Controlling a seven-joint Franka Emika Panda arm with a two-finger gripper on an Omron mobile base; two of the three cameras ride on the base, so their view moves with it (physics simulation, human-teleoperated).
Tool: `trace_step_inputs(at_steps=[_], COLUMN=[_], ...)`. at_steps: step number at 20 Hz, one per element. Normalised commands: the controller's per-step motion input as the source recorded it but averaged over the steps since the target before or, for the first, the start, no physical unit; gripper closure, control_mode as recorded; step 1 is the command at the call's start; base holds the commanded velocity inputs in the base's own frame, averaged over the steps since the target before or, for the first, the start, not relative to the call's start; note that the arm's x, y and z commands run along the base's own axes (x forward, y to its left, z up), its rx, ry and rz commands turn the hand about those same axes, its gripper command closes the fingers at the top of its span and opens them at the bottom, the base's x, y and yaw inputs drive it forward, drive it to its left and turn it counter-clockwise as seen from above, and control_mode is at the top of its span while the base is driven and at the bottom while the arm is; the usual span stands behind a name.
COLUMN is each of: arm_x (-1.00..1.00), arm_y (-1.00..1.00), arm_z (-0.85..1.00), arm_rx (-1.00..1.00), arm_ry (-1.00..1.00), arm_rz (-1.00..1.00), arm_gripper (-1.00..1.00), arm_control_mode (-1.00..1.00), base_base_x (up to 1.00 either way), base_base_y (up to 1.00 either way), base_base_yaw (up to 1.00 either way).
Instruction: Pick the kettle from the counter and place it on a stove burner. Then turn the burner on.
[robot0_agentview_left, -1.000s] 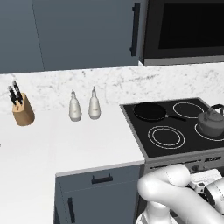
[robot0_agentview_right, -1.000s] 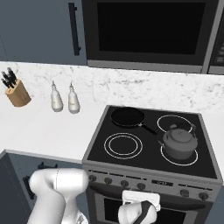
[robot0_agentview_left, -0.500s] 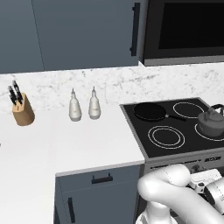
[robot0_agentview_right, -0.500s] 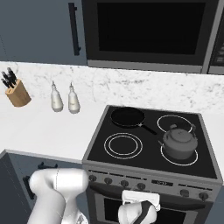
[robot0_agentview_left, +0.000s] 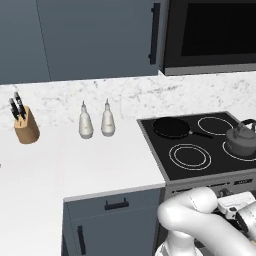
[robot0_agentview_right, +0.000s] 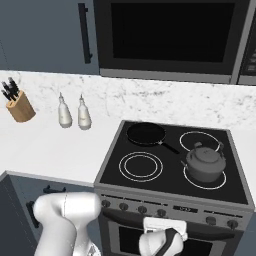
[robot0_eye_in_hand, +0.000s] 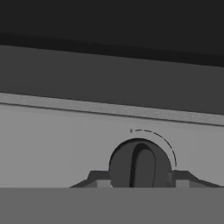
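Note:
The dark grey kettle (robot0_agentview_left: 242, 140) (robot0_agentview_right: 205, 165) stands upright on the stove's front right burner (robot0_agentview_right: 220, 181), off the white counter (robot0_agentview_left: 100, 160). My gripper (robot0_eye_in_hand: 140, 177) is low at the stove's front control panel (robot0_agentview_right: 175, 209), pointing at a round dark knob (robot0_eye_in_hand: 141, 164). Both fingertips (robot0_eye_in_hand: 97, 178) press against the knob's left and right sides. The knob's ridge stands nearly upright under a thin dial arc. In the right base view the white hand (robot0_agentview_right: 163, 235) sits just below the middle of the row of knobs.
A flat black frying pan (robot0_agentview_right: 146, 134) (robot0_agentview_left: 171, 127) rests on the back left burner. Two white bottles (robot0_agentview_left: 95, 121) and a wooden knife block (robot0_agentview_left: 26, 125) stand by the marble backsplash. A dark microwave (robot0_agentview_right: 170, 35) hangs over the stove.
The kettle and pan have kept their places in both base views, but the arm's hand has shifted slightly to the right. No earlier hand view is given.

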Motion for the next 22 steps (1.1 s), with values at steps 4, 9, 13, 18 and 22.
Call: trace_step_inputs(at_steps=[4, 9, 13, 18, 22], arm_x=[0.15, 0.05, 0.02, 0.06, 0.10], arm_y=[0.00, 0.00, 0.00, 0.03, 0.04], arm_z=[-0.08, -0.15, -0.16, -0.24, -0.28], arm_rx=[-0.23, -0.36, -0.40, -0.41, -0.42], arm_ry=[0.00, -0.02, -0.08, -0.09, -0.08], arm_rz=[0.03, 0.06, 0.06, 0.06, 0.07], arm_gripper=[1.00, 1.00, 1.00, 1.00, 1.00], arm_control_mode=[-1.00, -1.00, -1.00, -1.00, -1.00], base_base_x=[0.00, 0.00, 0.00, 0.00, 0.00], base_base_y=[0.00, 0.00, 0.00, 0.00, 0.00], base_base_yaw=[0.00, 0.00, 0.00, 0.00, 0.00])
